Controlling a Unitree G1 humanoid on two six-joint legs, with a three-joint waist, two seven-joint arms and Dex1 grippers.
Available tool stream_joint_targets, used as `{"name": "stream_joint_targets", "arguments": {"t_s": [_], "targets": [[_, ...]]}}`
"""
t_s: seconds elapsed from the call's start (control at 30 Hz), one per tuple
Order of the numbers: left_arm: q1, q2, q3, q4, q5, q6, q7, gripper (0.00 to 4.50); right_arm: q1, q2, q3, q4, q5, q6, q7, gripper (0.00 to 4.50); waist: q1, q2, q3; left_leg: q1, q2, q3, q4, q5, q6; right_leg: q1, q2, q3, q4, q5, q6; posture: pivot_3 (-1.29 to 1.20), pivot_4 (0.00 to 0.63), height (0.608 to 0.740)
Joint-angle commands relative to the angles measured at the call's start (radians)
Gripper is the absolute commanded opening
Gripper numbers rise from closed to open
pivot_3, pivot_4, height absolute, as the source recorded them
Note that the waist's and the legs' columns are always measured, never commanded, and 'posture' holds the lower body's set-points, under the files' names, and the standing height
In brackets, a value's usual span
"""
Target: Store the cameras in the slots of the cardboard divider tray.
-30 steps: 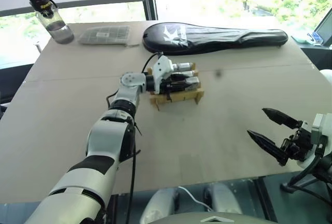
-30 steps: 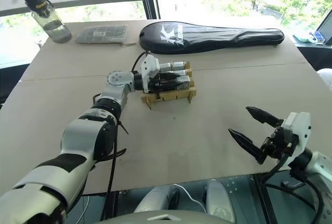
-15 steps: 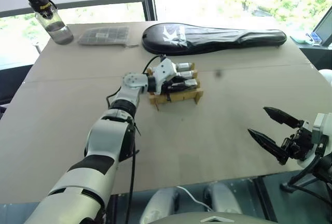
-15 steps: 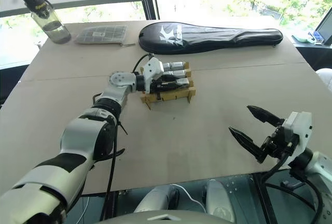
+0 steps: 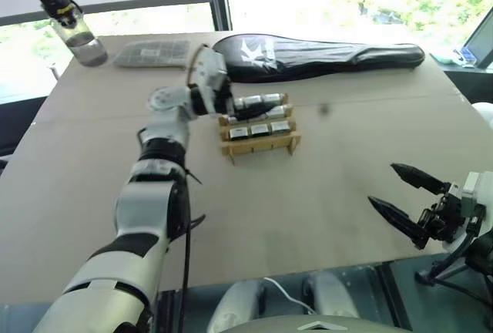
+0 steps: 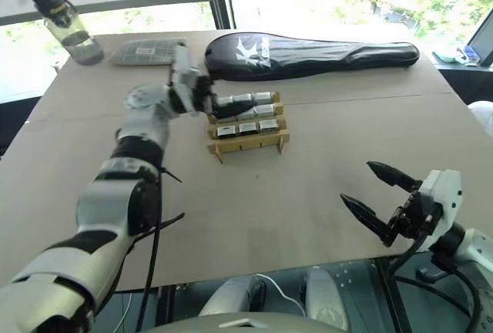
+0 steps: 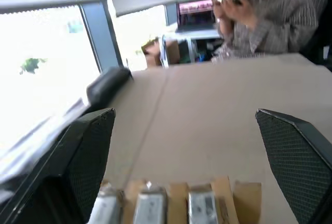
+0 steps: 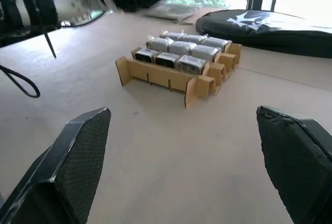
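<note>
The cardboard divider tray (image 5: 259, 146) stands mid-table, with several silver-grey cameras (image 5: 260, 127) sitting in its slots. My left gripper (image 5: 223, 104) hovers just above and behind the tray's left end, open and holding nothing. In the left wrist view its fingers (image 7: 88, 156) stand wide apart over a row of cameras (image 7: 150, 208). My right gripper (image 5: 381, 184) hangs open and empty near the table's front right edge, well away from the tray (image 8: 155, 73). Its fingers (image 8: 78, 162) frame the tray in the right wrist view.
A black racket bag (image 5: 316, 54) lies behind the tray. A grey gridded pack (image 5: 154, 52) and a water bottle (image 5: 71, 28) stand at the back left. A person (image 7: 270, 16) sits beyond the table by a laptop (image 7: 196, 11).
My left gripper has lifted off the tray, moved up and to the left, and opened. The cameras stay in the slots. The right gripper has not moved.
</note>
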Motion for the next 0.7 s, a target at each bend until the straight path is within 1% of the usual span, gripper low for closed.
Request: {"name": "stream_joint_targets", "arguments": {"t_s": [0.03, 0.07, 0.13, 0.23, 0.3, 0.37, 0.4, 0.5, 0.57, 0.63, 0.7], "targets": [[0.269, 0.056, 0.041, -0.404, -0.1, 0.233, 0.115, 4.48, 0.029, -0.004, -0.039, 0.041, -0.032, -0.054, 0.027, 4.5, -0.005, 0.0, 0.0, 0.001, 0.0, 0.0, 0.0, 0.0, 0.0, 0.0, 0.001, 0.001, 0.0, 0.0, 0.0, 0.0, 0.15, 0.74], [0.376, 0.073, 0.064, -0.526, -0.131, 0.306, 0.165, 4.48, 0.033, -0.003, -0.043, 0.063, -0.043, -0.07, 0.031, 4.5, -0.012, 0.001, 0.0, 0.001, 0.0, -0.001, -0.001, 0.0, 0.0, 0.0, 0.001, 0.001, -0.001, 0.0, 0.0, 0.0, 0.15, 0.74], [0.54, 0.098, 0.092, -0.706, -0.168, 0.404, 0.245, 4.48, 0.036, -0.002, -0.046, 0.099, -0.057, -0.094, 0.04, 4.5, -0.014, 0.0, 0.0, 0.002, 0.0, -0.001, -0.001, 0.0, 0.0, 0.0, 0.001, 0.003, -0.001, 0.0, 0.0, 0.0, 0.15, 0.74], [0.849, 0.125, 0.154, -0.936, -0.137, 0.44, 0.364, 4.48, 0.017, 0.01, -0.022, 0.183, -0.089, -0.137, 0.058, 4.5, -0.005, 0.0, 0.0, 0.003, 0.0, -0.001, -0.002, 0.0, 0.0, 0.001, 0.001, 0.003, -0.001, 0.0, 0.0, 0.0, 0.15, 0.74], [0.978, 0.108, 0.176, -1.029, -0.103, 0.452, 0.468, 4.48, -0.004, 0.025, -0.002, 0.232, -0.108, -0.166, 0.063, 4.5, 0.013, 0.001, 0.001, 0.006, 0.0, -0.001, -0.003, -0.001, 0.0, 0.003, 0.001, 0.003, -0.003, 0.0, 0.0, 0.0, 0.15, 0.74], [1.088, 0.088, 0.174, -1.1, -0.075, 0.469, 0.55, 4.48, -0.028, 0.042, 0.018, 0.283, -0.138, -0.203, 0.062, 4.5, 0.036, 0.005, 0.003, 0.014, 0.0, 0.0, -0.006, -0.001, 0.001, 0.011, 0.001, 0.003, -0.007, 0.0, 0.0, 0.0, 0.15, 0.74], [1.144, 0.078, 0.168, -1.128, -0.051, 0.439, 0.574, 4.48, -0.039, 0.05, 0.027, 0.308, -0.15, -0.222, 0.065, 4.5, 0.045, 0.006, 0.003, 0.018, 0.0, 0.0, -0.008, -0.002, 0.002, 0.016, 0.001, 0.003, -0.009, 0.0, 0.0, 0.0, 0.15, 0.74], [1.259, 0.041, 0.162, -1.175, -0.072, 0.393, 0.592, 4.48, -0.062, 0.065, 0.048, 0.359, -0.177, -0.261, 0.068, 4.5, 0.058, 0.008, 0.002, 0.019, 0.0, 0.001, -0.011, -0.002, 0.002, 0.018, 0.0, 0.003, -0.013, 0.001, 0.002, 0.0, 0.15, 0.74], [1.314, 0.017, 0.145, -1.166, -0.053, 0.357, 0.612, 4.48, -0.077, 0.056, 0.077, 0.383, -0.21, -0.285, 0.078, 4.5, 0.059, 0.008, 0.002, 0.019, 0.0, 0.0, -0.012, -0.002, 0.002, 0.017, 0.0, 0.003, -0.014, 0.001, 0.002, 0.0, 0.15, 0.74], [1.339, 0.009, 0.136, -1.138, -0.033, 0.291, 0.615, 4.48, -0.105, 0.05, 0.095, 0.393, -0.214, -0.286, 0.082, 4.5, 0.058, 0.008, 0.003, 0.019, 0.0, 0.001, -0.013, -0.002, 0.002, 0.017, 0.001, 0.004, -0.015, 0.001, 0.002, 0.0, 0.15, 0.74], [1.347, 0.009, 0.133, -1.133, -0.024, 0.271, 0.634, 4.48, -0.12, 0.04, 0.107, 0.401, -0.218, -0.287, 0.091, 4.5, 0.058, 0.009, 0.003, 0.019, 0.0, 0.001, -0.013, -0.002, 0.002, 0.017, 0.001, 0.004, -0.015, 0.001, 0.002, 0.0, 0.15, 0.74]]}}
